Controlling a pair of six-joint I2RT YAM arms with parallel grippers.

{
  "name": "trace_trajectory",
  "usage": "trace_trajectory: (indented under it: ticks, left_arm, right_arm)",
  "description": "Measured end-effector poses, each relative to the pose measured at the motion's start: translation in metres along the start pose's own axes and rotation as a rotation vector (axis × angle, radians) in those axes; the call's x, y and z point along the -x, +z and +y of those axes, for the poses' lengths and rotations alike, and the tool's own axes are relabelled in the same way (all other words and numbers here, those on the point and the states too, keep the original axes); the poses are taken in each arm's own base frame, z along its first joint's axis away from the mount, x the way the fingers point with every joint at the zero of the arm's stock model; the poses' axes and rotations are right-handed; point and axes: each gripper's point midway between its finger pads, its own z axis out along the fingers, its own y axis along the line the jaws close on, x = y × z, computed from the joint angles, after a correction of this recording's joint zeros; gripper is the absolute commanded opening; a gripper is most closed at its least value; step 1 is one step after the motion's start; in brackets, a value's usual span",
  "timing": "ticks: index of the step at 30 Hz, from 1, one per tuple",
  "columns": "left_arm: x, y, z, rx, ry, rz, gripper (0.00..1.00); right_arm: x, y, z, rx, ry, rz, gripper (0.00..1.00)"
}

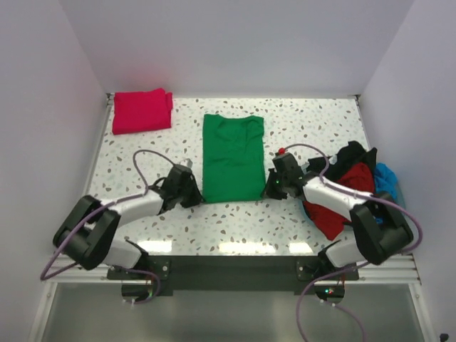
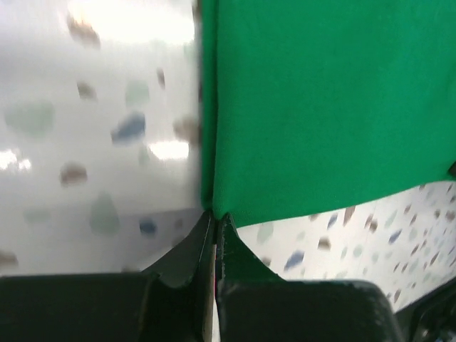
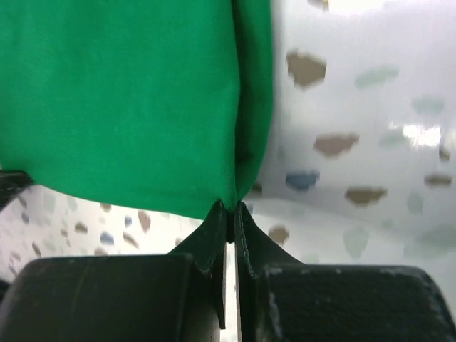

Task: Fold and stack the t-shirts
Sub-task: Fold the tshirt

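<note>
From above, the green t-shirt (image 1: 233,158) lay flat as a folded rectangle in the middle of the table (image 1: 235,222). The left gripper (image 1: 192,194) was at its near left corner and the right gripper (image 1: 275,187) at its near right. A crimson t-shirt (image 1: 142,111) sat folded at the far left. A heap of black, dark red and blue shirts (image 1: 358,177) lay at the right, partly hidden by the right arm.

The left wrist view showed the jaws clenched on the green corner, with the table blurred.

The right wrist view showed the jaws pinching the other corner.
</note>
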Motion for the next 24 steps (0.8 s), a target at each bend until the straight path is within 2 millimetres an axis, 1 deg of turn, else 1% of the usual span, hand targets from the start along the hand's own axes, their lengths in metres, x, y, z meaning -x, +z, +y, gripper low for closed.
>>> trace_trajectory:
  ticks: [3, 5, 8, 9, 11, 13, 16, 18, 21, 23, 24]
  left_arm:
    - [-0.038, -0.023, -0.001, -0.021, 0.034, 0.04, 0.0]
    - [-0.059, -0.041, -0.005, -0.044, 0.05, 0.056, 0.0]
    - [-0.076, -0.066, -0.01, -0.077, 0.057, 0.06, 0.0]
    - [-0.078, -0.074, -0.012, -0.089, 0.056, 0.057, 0.0]
    - [-0.078, -0.086, -0.014, -0.105, 0.049, 0.041, 0.0]
    - [-0.075, -0.094, -0.016, -0.108, 0.041, 0.032, 0.0]
    - [-0.067, -0.101, -0.029, -0.116, 0.043, 0.03, 0.0]
    - [-0.058, -0.103, -0.041, -0.119, 0.045, 0.019, 0.0]
    - [-0.038, -0.106, -0.059, -0.109, 0.052, -0.017, 0.0]
    - [-0.023, -0.106, -0.074, -0.109, 0.067, -0.051, 0.0]
    - [-0.015, -0.106, -0.08, -0.102, 0.075, -0.066, 0.0]
  right_arm:
    - [-0.021, -0.024, 0.001, 0.035, -0.03, 0.016, 0.0]
    - [-0.041, -0.042, 0.004, 0.056, -0.071, 0.033, 0.0]
    - [-0.07, -0.07, 0.008, 0.093, -0.125, 0.067, 0.0]
    - [-0.076, -0.078, 0.008, 0.105, -0.13, 0.072, 0.0]
    - [-0.079, -0.092, 0.006, 0.112, -0.122, 0.064, 0.0]
    - [-0.079, -0.101, 0.004, 0.111, -0.11, 0.052, 0.0]
    - [-0.07, -0.118, 0.007, 0.1, -0.104, 0.032, 0.0]
    - [-0.055, -0.131, 0.015, 0.095, -0.104, -0.006, 0.0]
    - [-0.025, -0.153, 0.032, 0.096, -0.105, -0.096, 0.0]
    - [-0.006, -0.163, 0.043, 0.094, -0.107, -0.145, 0.0]
    - [-0.001, -0.165, 0.045, 0.086, -0.109, -0.156, 0.0]
